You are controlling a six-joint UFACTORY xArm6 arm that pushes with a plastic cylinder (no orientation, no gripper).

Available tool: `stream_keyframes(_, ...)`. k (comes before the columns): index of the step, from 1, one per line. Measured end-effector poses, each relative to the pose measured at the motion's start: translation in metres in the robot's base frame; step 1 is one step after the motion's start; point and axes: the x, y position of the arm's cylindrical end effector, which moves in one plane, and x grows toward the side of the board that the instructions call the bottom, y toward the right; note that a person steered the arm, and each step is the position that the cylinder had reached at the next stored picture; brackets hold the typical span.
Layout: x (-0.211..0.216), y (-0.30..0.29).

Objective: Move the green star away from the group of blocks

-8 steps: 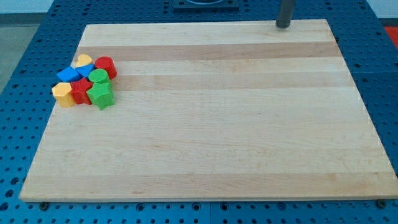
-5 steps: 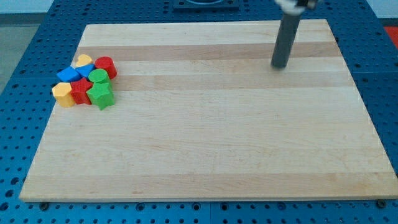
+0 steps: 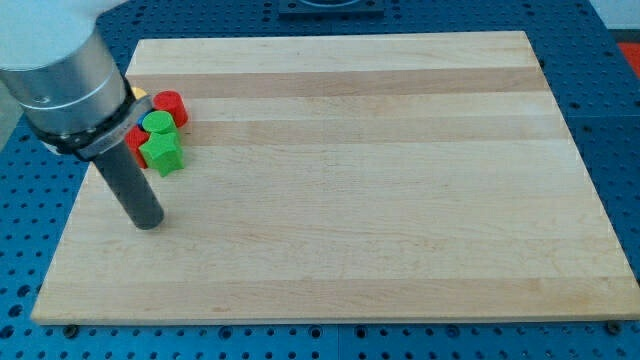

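Observation:
The green star lies at the lower right of a block cluster near the board's left edge. Above it sit a green round block and a red cylinder. A red block touches the star's left side. My tip rests on the board below and slightly left of the star, a short gap away. The rod and the arm's grey body hide the blue and yellow blocks of the cluster, except a sliver of yellow and blue.
The wooden board lies on a blue perforated table. The board's left edge runs just left of my tip.
My rod has swept from the board's upper right across to the left and now stands just below the cluster. The arm now covers the cluster's left blocks. The visible blocks have not moved.

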Motion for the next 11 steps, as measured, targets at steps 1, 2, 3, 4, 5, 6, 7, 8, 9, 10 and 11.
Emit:
stream_keyframes(1, -0.015, -0.038)
stream_keyframes(2, -0.064, -0.037)
stream_keyframes(3, -0.071, -0.009)
stream_keyframes(4, -0.076, 0.029)
stream_keyframes(5, -0.115, 0.056)
stream_keyframes(6, -0.128, 0.056)
stream_keyframes(7, -0.103, 0.038)
stream_keyframes(8, -0.092, 0.009)
stream_keyframes(9, -0.12, 0.009)
stream_keyframes(10, -0.166, 0.009)
stream_keyframes(11, -0.174, 0.052)
